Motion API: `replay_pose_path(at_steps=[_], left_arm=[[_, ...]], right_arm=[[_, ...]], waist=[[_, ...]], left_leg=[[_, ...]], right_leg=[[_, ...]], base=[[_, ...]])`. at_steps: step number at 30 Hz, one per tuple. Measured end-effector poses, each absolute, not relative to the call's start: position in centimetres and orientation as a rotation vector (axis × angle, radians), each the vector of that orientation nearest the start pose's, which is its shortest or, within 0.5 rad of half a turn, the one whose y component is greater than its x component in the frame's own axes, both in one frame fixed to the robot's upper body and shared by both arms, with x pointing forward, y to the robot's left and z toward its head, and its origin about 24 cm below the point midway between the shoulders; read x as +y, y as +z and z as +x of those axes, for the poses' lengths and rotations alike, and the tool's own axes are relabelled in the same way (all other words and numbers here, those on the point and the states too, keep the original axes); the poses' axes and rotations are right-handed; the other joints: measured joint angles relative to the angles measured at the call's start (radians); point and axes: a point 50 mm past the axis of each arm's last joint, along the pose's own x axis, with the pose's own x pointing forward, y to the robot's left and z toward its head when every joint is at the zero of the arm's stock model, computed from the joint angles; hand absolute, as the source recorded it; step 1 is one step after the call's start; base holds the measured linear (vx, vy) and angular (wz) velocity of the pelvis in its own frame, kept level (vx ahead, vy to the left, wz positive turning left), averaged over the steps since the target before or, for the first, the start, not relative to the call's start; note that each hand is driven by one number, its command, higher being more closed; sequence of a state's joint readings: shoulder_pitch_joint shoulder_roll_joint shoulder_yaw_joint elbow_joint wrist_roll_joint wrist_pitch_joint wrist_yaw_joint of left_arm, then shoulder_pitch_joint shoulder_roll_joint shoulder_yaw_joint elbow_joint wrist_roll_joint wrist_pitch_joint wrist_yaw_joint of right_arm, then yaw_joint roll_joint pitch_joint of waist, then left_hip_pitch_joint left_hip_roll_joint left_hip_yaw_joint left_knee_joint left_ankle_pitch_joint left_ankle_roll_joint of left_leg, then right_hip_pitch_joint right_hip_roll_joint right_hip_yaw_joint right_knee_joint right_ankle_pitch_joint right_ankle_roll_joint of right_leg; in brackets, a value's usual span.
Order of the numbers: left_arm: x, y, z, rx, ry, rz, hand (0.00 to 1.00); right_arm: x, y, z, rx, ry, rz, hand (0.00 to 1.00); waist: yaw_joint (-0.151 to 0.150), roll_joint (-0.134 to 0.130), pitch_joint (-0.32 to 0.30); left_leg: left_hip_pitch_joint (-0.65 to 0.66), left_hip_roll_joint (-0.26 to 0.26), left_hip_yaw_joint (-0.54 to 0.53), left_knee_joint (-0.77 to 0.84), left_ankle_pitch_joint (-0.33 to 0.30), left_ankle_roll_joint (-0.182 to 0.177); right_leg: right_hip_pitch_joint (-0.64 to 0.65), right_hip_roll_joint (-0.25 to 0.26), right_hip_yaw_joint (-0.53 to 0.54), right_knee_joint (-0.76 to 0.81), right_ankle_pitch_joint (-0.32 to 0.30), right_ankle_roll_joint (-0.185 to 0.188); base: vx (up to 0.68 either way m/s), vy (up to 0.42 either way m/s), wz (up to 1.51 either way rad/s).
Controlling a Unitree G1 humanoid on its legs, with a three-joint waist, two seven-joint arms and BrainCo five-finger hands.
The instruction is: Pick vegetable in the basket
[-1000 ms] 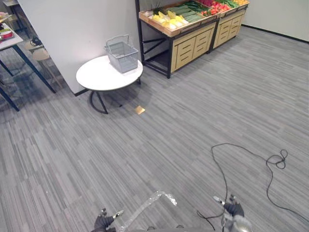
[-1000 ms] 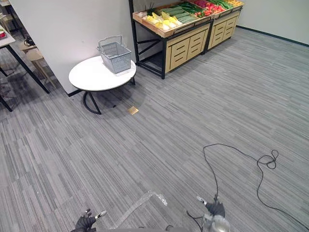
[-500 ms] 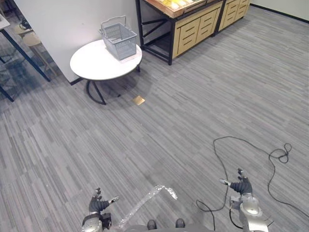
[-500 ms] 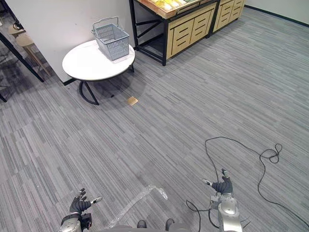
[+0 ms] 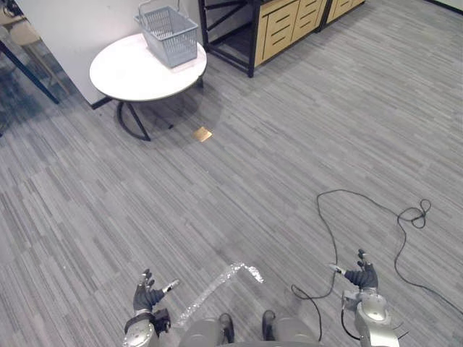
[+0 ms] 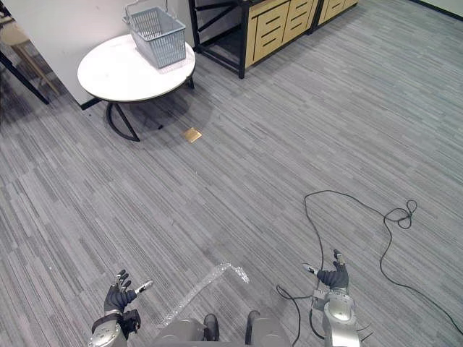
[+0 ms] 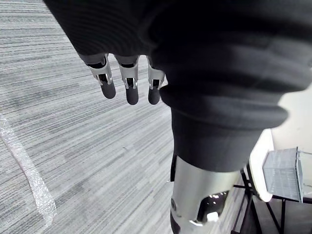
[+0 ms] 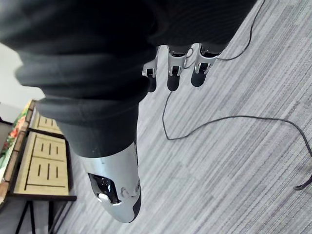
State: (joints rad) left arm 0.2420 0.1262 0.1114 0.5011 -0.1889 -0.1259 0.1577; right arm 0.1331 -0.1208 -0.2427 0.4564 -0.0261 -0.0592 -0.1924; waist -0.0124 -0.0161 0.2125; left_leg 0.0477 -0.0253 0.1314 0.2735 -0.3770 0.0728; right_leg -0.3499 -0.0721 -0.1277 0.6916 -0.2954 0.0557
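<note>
A grey wire basket (image 5: 168,31) with a handle stands on a round white table (image 5: 137,74) far ahead at the upper left; the same basket (image 7: 284,174) appears in the left wrist view. My left hand (image 5: 147,297) hangs low at the lower left, fingers (image 7: 127,87) straight and holding nothing. Low at the lower right is my right hand (image 5: 362,277), its fingers (image 8: 172,73) relaxed and empty. Vegetables are visible only at the left edge of the right wrist view.
A wooden stand with drawers (image 5: 288,30) on a black frame sits beside the table at the top. A small brown tile (image 5: 202,134) lies on the grey striped floor near the table. A strip of clear tape (image 5: 217,290) lies on the floor between my hands.
The camera has tilted down and moved: the table and basket shifted up and left, and the produce on top of the stand left the picture. Both hands stay open and low.
</note>
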Motion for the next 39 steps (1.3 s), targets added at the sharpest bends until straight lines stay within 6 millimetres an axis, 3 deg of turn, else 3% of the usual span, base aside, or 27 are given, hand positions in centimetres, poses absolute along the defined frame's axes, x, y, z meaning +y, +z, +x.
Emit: replay_pose_path(at_steps=[3, 6, 7, 8, 9, 10, 11, 12, 13, 16, 20, 21, 23, 24, 25, 26, 27, 28, 30, 31, 32, 33, 34, 36, 37, 38, 39], left_arm=[[23.1, -9.1, 15.3, 0.565, 0.417, -0.023, 0.00], [23.3, -9.1, 15.7, 0.564, 0.436, -0.022, 0.00], [22.7, -9.5, 15.9, 0.577, 0.431, -0.037, 0.00], [22.4, -9.4, 16.2, 0.567, 0.426, -0.048, 0.00], [22.2, -9.4, 16.3, 0.563, 0.425, -0.056, 0.00], [21.7, -9.4, 16.3, 0.560, 0.435, -0.088, 0.00], [21.2, -9.4, 16.2, 0.551, 0.437, -0.106, 0.00], [21.1, -9.3, 16.1, 0.548, 0.435, -0.110, 0.00], [21.0, -9.3, 15.8, 0.544, 0.432, -0.116, 0.00], [20.6, -9.1, 15.9, 0.533, 0.419, -0.131, 0.00], [20.3, -9.5, 15.2, 0.562, 0.421, -0.141, 0.00], [20.2, -9.6, 15.0, 0.570, 0.418, -0.139, 0.00], [20.0, -9.8, 14.8, 0.578, 0.411, -0.137, 0.00], [19.9, -9.8, 14.8, 0.582, 0.407, -0.136, 0.00], [20.1, -9.8, 14.8, 0.585, 0.404, -0.126, 0.00], [20.0, -9.6, 15.2, 0.574, 0.395, -0.122, 0.00], [20.0, -9.6, 15.2, 0.573, 0.392, -0.121, 0.00], [20.1, -9.8, 15.0, 0.584, 0.383, -0.109, 0.00], [20.2, -9.9, 15.0, 0.593, 0.369, -0.091, 0.00], [20.5, -9.9, 14.9, 0.598, 0.370, -0.078, 0.00], [20.5, -10.1, 14.6, 0.611, 0.368, -0.073, 0.00], [20.7, -10.1, 14.5, 0.614, 0.370, -0.068, 0.00], [20.9, -10.0, 14.6, 0.611, 0.370, -0.058, 0.00], [21.4, -9.8, 14.9, 0.596, 0.369, -0.043, 0.00], [21.6, -9.9, 15.1, 0.600, 0.367, -0.035, 0.00], [21.8, -10.0, 15.3, 0.609, 0.366, -0.026, 0.00], [22.1, -10.4, 15.2, 0.630, 0.367, -0.015, 0.00]], right_arm=[[-25.7, -6.3, 18.1, 0.477, -0.469, -0.177, 0.00], [-26.4, -6.0, 17.8, 0.474, -0.471, -0.209, 0.00], [-26.8, -5.8, 18.0, 0.467, -0.467, -0.225, 0.00], [-26.4, -5.4, 18.5, 0.448, -0.462, -0.216, 0.00], [-26.1, -5.3, 18.6, 0.439, -0.452, -0.212, 0.00], [-25.4, -4.7, 18.7, 0.410, -0.419, -0.219, 0.00], [-24.8, -4.2, 18.9, 0.377, -0.396, -0.213, 0.00], [-24.3, -3.8, 19.2, 0.357, -0.386, -0.205, 0.00], [-23.4, -2.9, 19.8, 0.298, -0.364, -0.189, 0.00], [-22.7, -1.6, 20.4, 0.225, -0.349, -0.173, 0.00], [-22.6, -1.7, 20.5, 0.234, -0.353, -0.169, 0.00], [-22.7, -2.1, 20.3, 0.255, -0.365, -0.170, 0.00], [-22.7, -2.5, 20.2, 0.271, -0.366, -0.176, 0.00], [-22.6, -2.8, 20.2, 0.285, -0.362, -0.178, 0.00], [-22.3, -3.5, 19.9, 0.319, -0.361, -0.176, 0.00], [-22.0, -4.1, 19.3, 0.350, -0.353, -0.174, 0.00], [-21.8, -4.2, 19.3, 0.352, -0.352, -0.165, 0.00], [-21.3, -4.5, 19.2, 0.359, -0.354, -0.144, 0.00], [-20.9, -4.9, 19.3, 0.378, -0.340, -0.145, 0.00], [-20.4, -4.9, 19.7, 0.378, -0.317, -0.158, 0.00], [-19.7, -4.6, 20.3, 0.359, -0.284, -0.169, 0.00], [-19.4, -4.4, 20.6, 0.350, -0.269, -0.173, 0.00], [-18.7, -4.0, 21.1, 0.322, -0.237, -0.182, 0.00], [-17.7, -3.0, 22.1, 0.269, -0.199, -0.190, 0.00], [-17.5, -1.9, 22.9, 0.218, -0.188, -0.197, 0.00], [-17.4, -1.2, 23.4, 0.184, -0.185, -0.203, 0.00], [-17.4, -0.3, 24.1, 0.143, -0.174, -0.220, 0.00]], waist=[[-0.020, 0.026, 0.014], [-0.036, 0.016, 0.014], [-0.035, 0.057, 0.027], [-0.038, 0.066, 0.034], [-0.039, 0.067, 0.034], [-0.036, 0.072, 0.040], [-0.027, 0.079, 0.043], [-0.025, 0.081, 0.044], [-0.020, 0.073, 0.049], [0.030, 0.062, 0.055], [0.055, 0.054, 0.060], [0.060, 0.038, 0.061], [0.060, 0.043, 0.055], [0.062, 0.047, 0.049], [0.074, 0.017, 0.032], [0.084, -0.019, 0.020], [0.085, -0.034, 0.015], [0.076, -0.059, 0.001], [0.069, -0.072, -0.004], [0.060, -0.076, -0.002], [0.052, -0.070, 0.002], [0.052, -0.067, 0.003], [0.050, -0.057, 0.007], [0.028, -0.043, 0.013], [0.020, -0.038, 0.016], [0.017, -0.038, 0.018], [0.014, -0.043, 0.016]], left_leg=[[0.079, 0.043, -0.041, -0.056, -0.008, -0.023], [0.166, 0.060, -0.099, -0.077, -0.003, -0.112], [0.192, 0.089, -0.114, -0.050, -0.004, -0.132], [0.167, 0.102, -0.113, 0.030, 0.058, -0.212], [0.144, 0.097, -0.114, 0.101, 0.103, -0.219], [0.074, 0.111, -0.108, 0.320, 0.232, -0.239], [-0.011, 0.164, -0.089, 0.557, 0.250, -0.263], [-0.052, 0.195, -0.066, 0.659, 0.246, -0.256], [-0.142, 0.247, -0.012, 0.802, 0.214, -0.204], [-0.317, 0.309, 0.097, 0.844, 0.172, -0.138], [-0.457, 0.254, 0.165, 0.388, 0.171, -0.125], [-0.454, 0.201, 0.133, 0.132, 0.228, -0.158], [-0.450, 0.182, 0.110, -0.011, 0.277, -0.173], [-0.456, 0.183, 0.112, -0.040, 0.319, -0.165], [-0.457, 0.152, 0.126, 0.007, 0.391, -0.104], [-0.465, 0.115, 0.127, 0.058, 0.376, -0.041], [-0.467, 0.100, 0.127, 0.093, 0.371, -0.017], [-0.457, 0.073, 0.131, 0.163, 0.309, -0.007], [-0.392, 0.048, 0.133, 0.187, 0.219, 0.009], [-0.327, 0.035, 0.130, 0.177, 0.178, 0.017], [-0.243, 0.031, 0.128, 0.153, 0.152, 0.020], [-0.197, 0.030, 0.128, 0.131, 0.146, 0.020], [-0.101, 0.029, 0.121, 0.067, 0.141, 0.016], [-0.001, 0.032, 0.103, -0.016, 0.140, 0.013], [0.041, 0.039, 0.089, -0.050, 0.130, -0.005], [0.066, 0.045, 0.087, -0.065, 0.122, -0.018], [0.098, 0.050, 0.081, -0.074, 0.107, -0.040]], right_leg=[[-0.084, 0.047, -0.020, -0.203, 0.063, -0.024], [-0.106, 0.103, 0.016, -0.501, 0.398, -0.079], [-0.113, 0.116, 0.004, -0.410, 0.436, -0.122], [-0.110, 0.104, -0.015, -0.337, 0.358, -0.141], [-0.095, 0.098, -0.023, -0.317, 0.326, -0.144], [-0.020, 0.095, -0.035, -0.319, 0.280, -0.157], [0.079, 0.105, -0.040, -0.354, 0.247, -0.158], [0.129, 0.114, -0.045, -0.379, 0.242, -0.159], [0.231, 0.127, -0.048, -0.434, 0.224, -0.168], [0.391, 0.133, -0.038, -0.543, 0.182, -0.156], [0.505, 0.107, -0.031, -0.597, 0.112, -0.129], [0.538, 0.079, -0.020, -0.591, 0.068, -0.102], [0.565, 0.064, -0.005, -0.586, 0.023, -0.066], [0.586, 0.054, 0.003, -0.584, -0.006, -0.047], [0.596, 0.000, 0.018, -0.559, -0.046, -0.014], [0.582, -0.048, 0.034, -0.499, -0.053, 0.005], [0.576, -0.070, 0.042, -0.459, -0.050, 0.011], [0.547, -0.100, 0.057, -0.337, -0.033, 0.034], [0.432, -0.131, 0.086, -0.008, 0.104, 0.084], [0.335, -0.146, 0.102, 0.228, 0.124, 0.077], [0.255, -0.151, 0.099, 0.377, 0.094, 0.033], [0.223, -0.149, 0.093, 0.413, 0.082, 0.013], [0.160, -0.137, 0.056, 0.423, 0.054, -0.012], [0.060, -0.120, -0.016, 0.313, 0.016, -0.010], [0.001, -0.107, -0.061, 0.171, 0.016, -0.012], [-0.028, -0.087, -0.082, 0.019, 0.042, -0.006], [-0.038, -0.060, -0.087, -0.215, 0.131, -0.008]], base=[[0.61, -0.030, 0.49], [0.74, -0.100, 0.49], [0.53, -0.106, 0.41], [0.51, -0.108, 0.43], [0.78, -0.197, 0.45], [0.79, -0.217, 0.48], [0.79, -0.212, 0.44], [0.58, -0.143, 0.44], [0.53, -0.130, 0.22], [0.47, -0.094, 0.06], [0.47, 0.064, -0.02], [0.54, 0.161, -0.14], [0.55, 0.213, -0.22], [0.57, 0.280, -0.32], [0.60, 0.295, -0.37], [0.64, 0.296, -0.31], [0.68, 0.282, -0.12], [0.72, 0.287, 0.07], [0.81, 0.307, 0.16], [0.74, 0.223, 0.10], [0.58, 0.145, 0.01], [0.54, 0.107, -0.04], [0.53, 0.070, 0.08], [0.52, 0.014, 0.27], [0.50, -0.059, 0.29], [0.61, -0.103, 0.31], [0.63, -0.148, 0.27]])
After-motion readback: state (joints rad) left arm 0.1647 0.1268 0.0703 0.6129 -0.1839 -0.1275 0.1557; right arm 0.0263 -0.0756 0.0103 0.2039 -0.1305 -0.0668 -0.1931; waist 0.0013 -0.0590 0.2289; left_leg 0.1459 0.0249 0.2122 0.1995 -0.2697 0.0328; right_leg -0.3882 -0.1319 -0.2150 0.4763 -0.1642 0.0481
